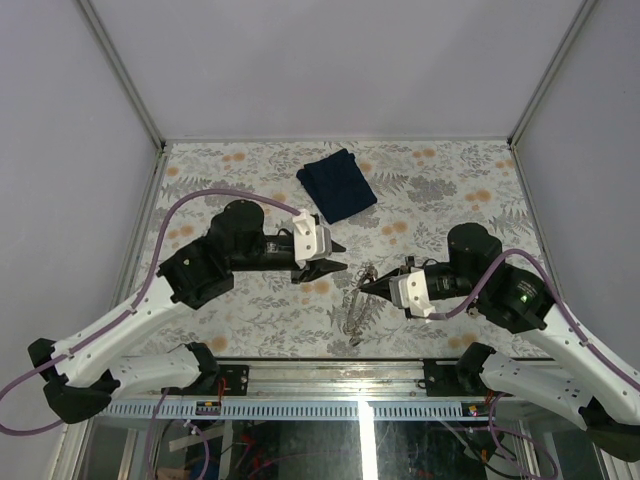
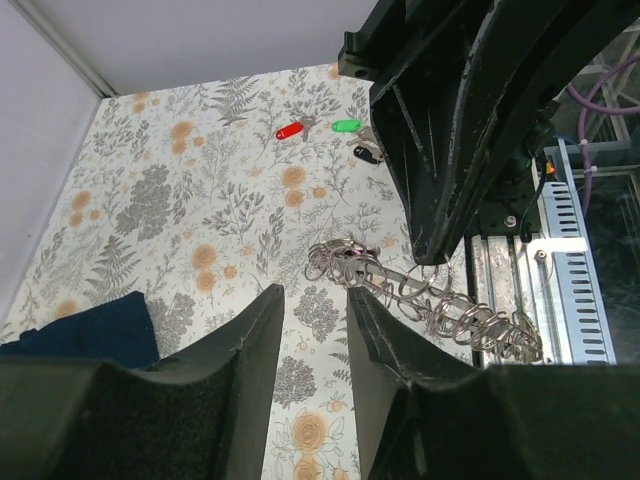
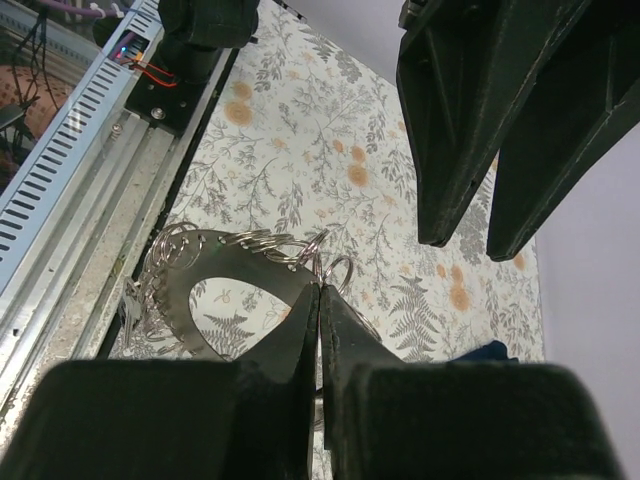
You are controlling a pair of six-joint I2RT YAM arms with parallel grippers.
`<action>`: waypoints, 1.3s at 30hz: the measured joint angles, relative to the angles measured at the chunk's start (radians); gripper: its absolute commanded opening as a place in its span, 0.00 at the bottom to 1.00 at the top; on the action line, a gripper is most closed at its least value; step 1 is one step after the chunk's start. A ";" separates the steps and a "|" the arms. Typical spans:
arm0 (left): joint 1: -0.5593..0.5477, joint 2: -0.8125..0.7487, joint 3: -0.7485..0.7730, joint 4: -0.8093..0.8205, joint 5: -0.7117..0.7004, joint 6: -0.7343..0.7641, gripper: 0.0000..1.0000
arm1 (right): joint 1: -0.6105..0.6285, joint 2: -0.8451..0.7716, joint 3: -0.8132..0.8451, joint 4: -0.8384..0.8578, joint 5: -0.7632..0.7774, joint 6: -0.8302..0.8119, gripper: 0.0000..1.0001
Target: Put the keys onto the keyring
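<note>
The keyring (image 1: 357, 301) is a silvery loop carrying many small split rings, held up above the table. It also shows in the left wrist view (image 2: 425, 297) and the right wrist view (image 3: 205, 262). My right gripper (image 1: 369, 285) is shut on its far end, jaws pinched together (image 3: 320, 292). My left gripper (image 1: 326, 263) is open and empty, just left of the keyring, hovering over the table (image 2: 314, 300). A red key (image 2: 290, 130), a green key (image 2: 346, 126) and a black key (image 2: 366, 153) lie together on the table beyond the right gripper.
A dark blue folded cloth (image 1: 337, 185) lies at the back middle of the floral table; a corner shows in the left wrist view (image 2: 85, 325). A metal rail (image 1: 330, 375) runs along the front edge. White walls enclose the table.
</note>
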 measured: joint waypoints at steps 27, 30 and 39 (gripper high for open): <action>-0.107 -0.016 -0.048 -0.026 -0.134 0.077 0.41 | 0.000 0.000 0.013 0.014 -0.040 0.031 0.00; -0.110 -0.025 -0.053 -0.029 -0.134 0.078 0.41 | 0.000 0.000 0.013 0.017 -0.040 0.032 0.00; -0.125 -0.030 -0.055 -0.034 -0.134 0.078 0.41 | 0.000 0.000 0.013 0.018 -0.040 0.039 0.00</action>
